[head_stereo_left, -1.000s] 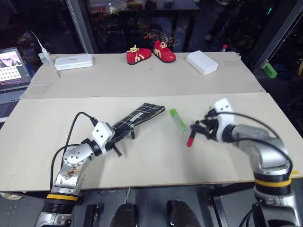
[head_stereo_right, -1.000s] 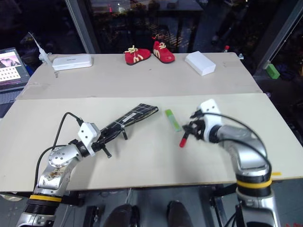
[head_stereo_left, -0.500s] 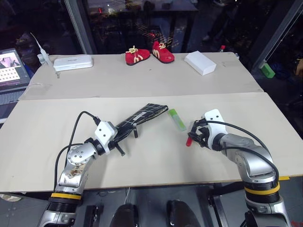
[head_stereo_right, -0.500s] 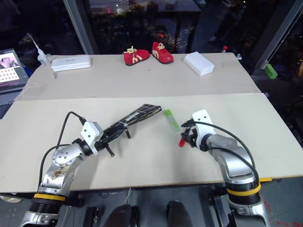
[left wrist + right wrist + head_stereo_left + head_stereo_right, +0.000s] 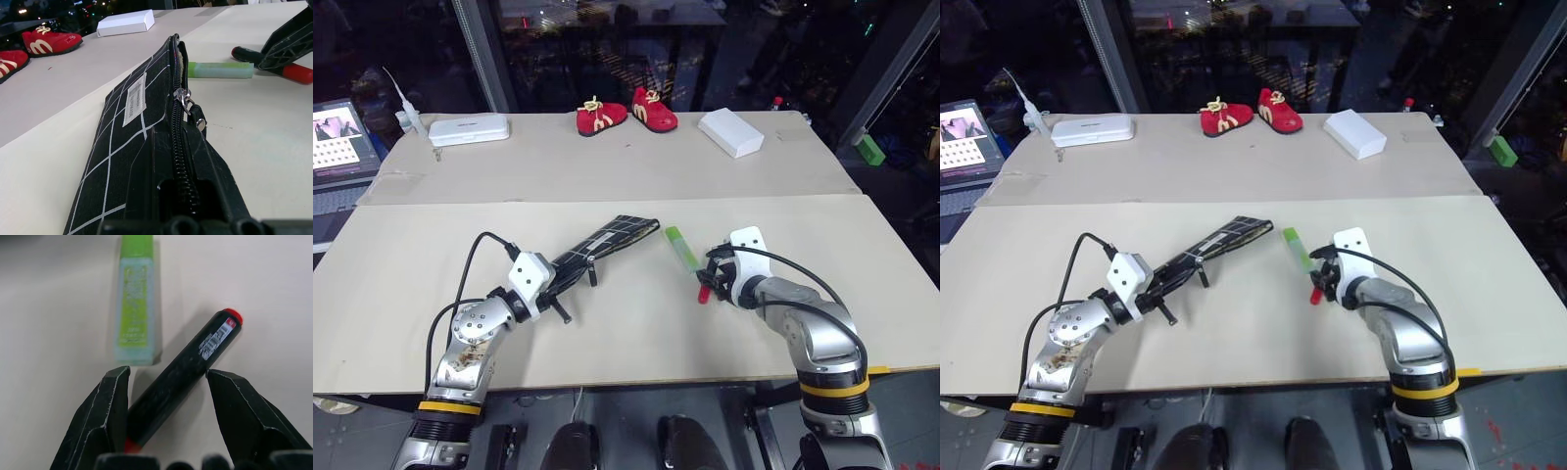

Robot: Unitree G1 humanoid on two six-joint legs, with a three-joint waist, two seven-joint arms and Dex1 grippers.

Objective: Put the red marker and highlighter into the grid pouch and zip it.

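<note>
Right jaws: apart, one finger on each side of the marker [image 5: 183,369]; both fingers are right by its barrel, not yet gripping it.
Left jaws: closed on the near end of the pouch [image 5: 607,241], pinching it at the zipper line.
Right gripper [image 5: 713,278]: right of centre in the head view, tilted down at the table [image 5: 626,176].
Left gripper [image 5: 551,285]: lower left of centre in the head view, pointing toward the frame's middle.
Marker: lies on the table right of centre, red end toward the frame's bottom, black half inside the right gripper's span.
Highlighter [image 5: 681,247]: flat on the table just above and left of the marker, near it but apart; pale green, between pouch and right gripper.
Pouch: runs diagonally from the left gripper up to the frame's centre; black with white grid lines, white label on its side; in the left wrist view it stands on edge with the zipper along the top and the pull [image 5: 188,105] partway along.
Red shoes [image 5: 626,110]: top centre, on the far table.
White boxes [image 5: 731,130]: one right of the shoes, another at upper left.
Laptop [image 5: 340,137]: left edge.
</note>
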